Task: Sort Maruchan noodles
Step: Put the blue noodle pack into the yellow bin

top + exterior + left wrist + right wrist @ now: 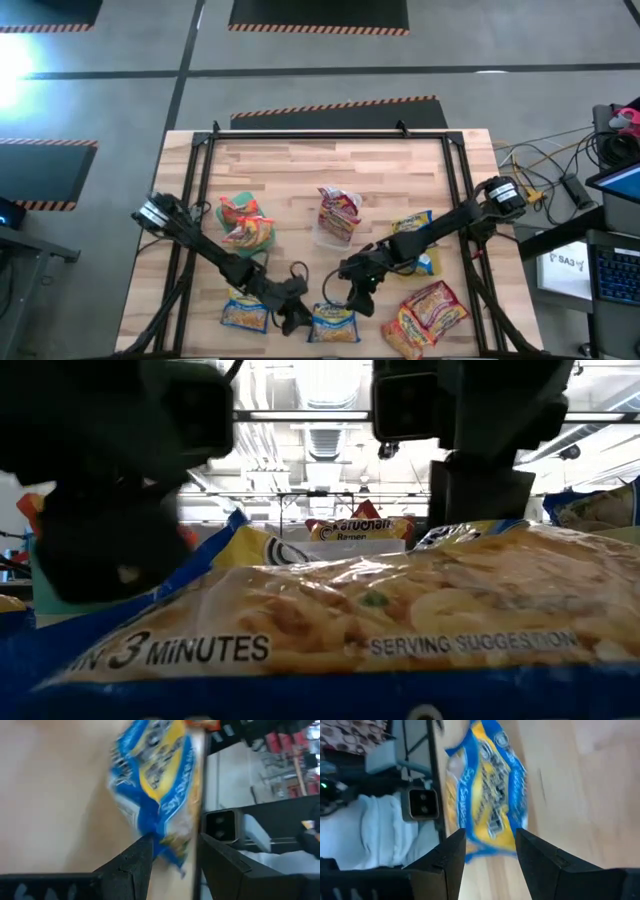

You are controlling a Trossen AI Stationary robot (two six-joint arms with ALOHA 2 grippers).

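Observation:
A blue-and-yellow noodle packet [333, 322] lies flat at the table's near edge, and it fills the foreground of the low view [400, 610]. My left gripper [299, 318] is open at the packet's left end. In its wrist view [172, 842] the fingers stand on either side of a blue corner of the packet [155, 785]. My right gripper [356, 303] is open just beyond the packet's far right corner. In its wrist view [490, 837] its fingers straddle the packet's end [490, 795]. My left gripper has the packet's blue corner [159, 845] close against the inner side of one finger [142, 855]; I cannot tell whether they touch. My right gripper has the packet's end [490, 849] between its open fingers; I cannot tell whether it touches.
A green bin [228, 208] holds orange packets and a clear bin [325, 238] holds red-pink ones. More blue-yellow packets [412, 225] lie under the right arm. Another blue packet [243, 313] lies near left, and orange-red packets [430, 315] lie near right. A black frame borders the table.

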